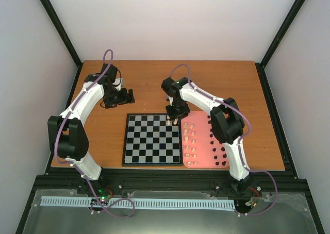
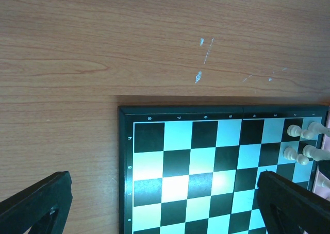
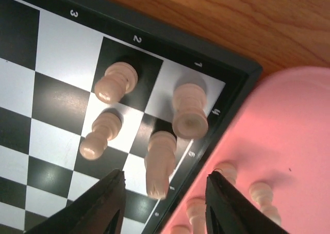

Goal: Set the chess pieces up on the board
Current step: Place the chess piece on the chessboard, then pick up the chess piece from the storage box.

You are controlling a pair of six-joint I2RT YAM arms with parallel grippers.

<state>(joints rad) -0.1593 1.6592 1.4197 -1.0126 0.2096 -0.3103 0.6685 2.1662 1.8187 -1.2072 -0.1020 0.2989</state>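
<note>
Cream chess pieces [image 3: 190, 110], just four, stand in the board's [image 3: 51, 48] corner by the pink tray [image 3: 289, 141] holding the rest. Right hand [image 3: 165, 178] half open and left hand [image 2: 164, 180] spread wide, both empty.

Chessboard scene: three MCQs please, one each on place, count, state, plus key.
1. Where does the pink tray lie? A) left of the board B) right of it C) beyond it
2. How many cream pieces are on the board? A) two B) four C) eight
3. The right gripper is: A) open B) shut on a black piece C) shut on nothing

1 B: the top view shows it along the board's right edge.
2 B: both wrist views show four in one corner.
3 A: its fingers stand apart.
</note>
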